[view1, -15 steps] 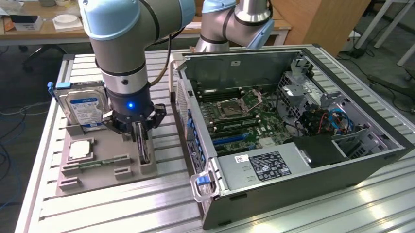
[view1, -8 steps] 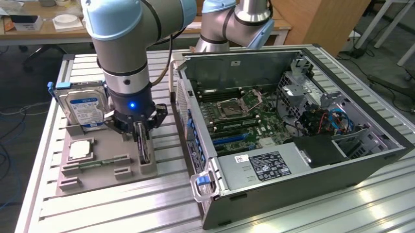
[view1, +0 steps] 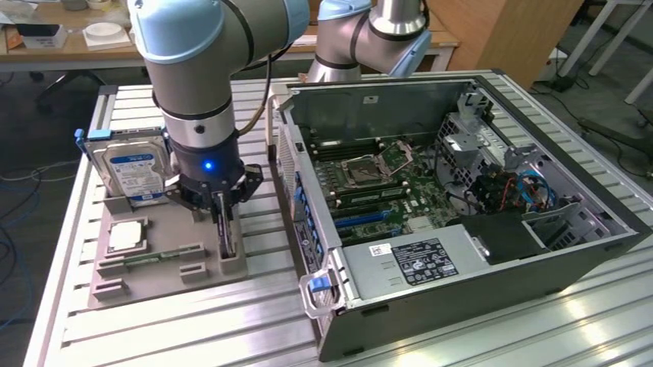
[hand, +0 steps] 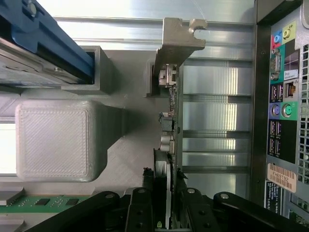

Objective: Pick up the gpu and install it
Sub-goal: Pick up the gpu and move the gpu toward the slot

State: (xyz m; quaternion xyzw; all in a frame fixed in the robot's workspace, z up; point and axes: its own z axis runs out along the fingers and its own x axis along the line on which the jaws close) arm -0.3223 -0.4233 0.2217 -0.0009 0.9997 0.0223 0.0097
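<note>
Thin green gpu card [hand: 175, 116] with silver bracket looks pinched edge-up by the black end effector [hand: 168, 200] directly above, long axis running between the fingers.

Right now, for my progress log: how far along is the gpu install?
Done: the gripper looks closed on the thin green gpu card with silver bracket. In hand: that card, upright in the grey printed holder, not yet lifted. Left: seating it in the open black computer case, whose blue motherboard slot holds nothing.
</note>
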